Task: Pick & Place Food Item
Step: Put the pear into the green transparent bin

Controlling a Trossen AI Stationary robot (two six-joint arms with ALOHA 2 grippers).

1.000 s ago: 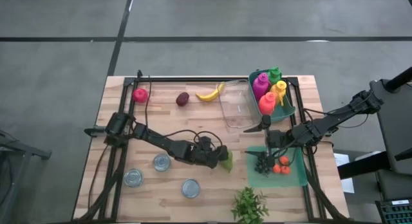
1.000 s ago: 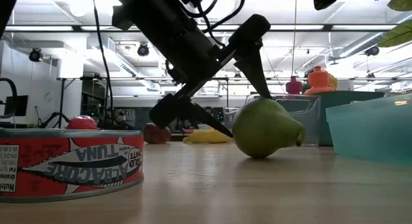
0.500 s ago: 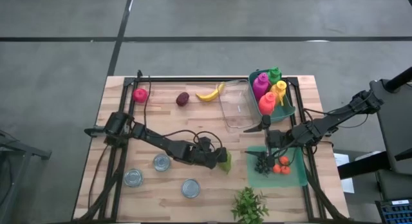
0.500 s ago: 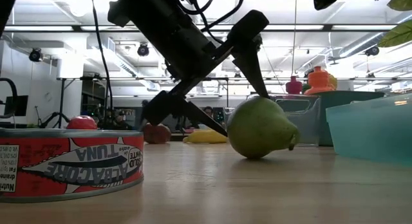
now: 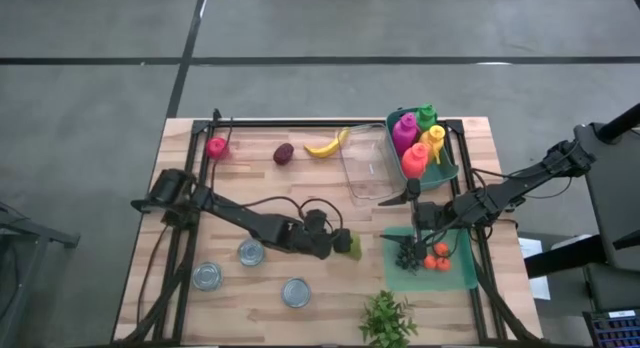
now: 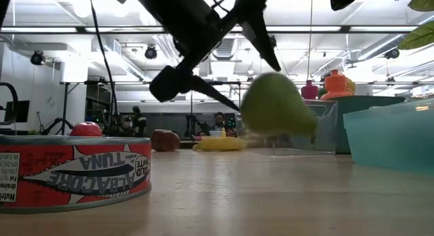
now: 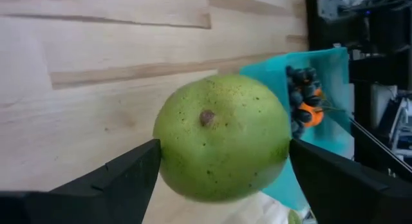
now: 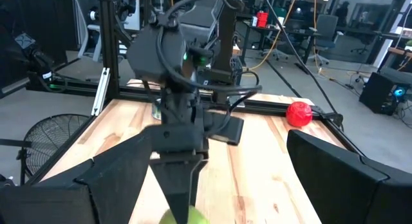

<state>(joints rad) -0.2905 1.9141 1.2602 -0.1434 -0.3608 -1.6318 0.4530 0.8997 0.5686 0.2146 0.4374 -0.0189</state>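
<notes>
Lifted off the table, pear (image 6: 277,112) is hanging clamped in left gripper (image 5: 341,245); placing is still remaining.

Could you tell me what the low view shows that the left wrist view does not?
Only the low view shows the tuna can close to the camera, the banana lying farther back, and that the pear hangs clear of the table.

Only the left wrist view shows the teal bin with dark berries beyond the fruit, and the pear's blossom end facing the camera.

Both show the left gripper shut on the green pear, one finger on each side.
</notes>
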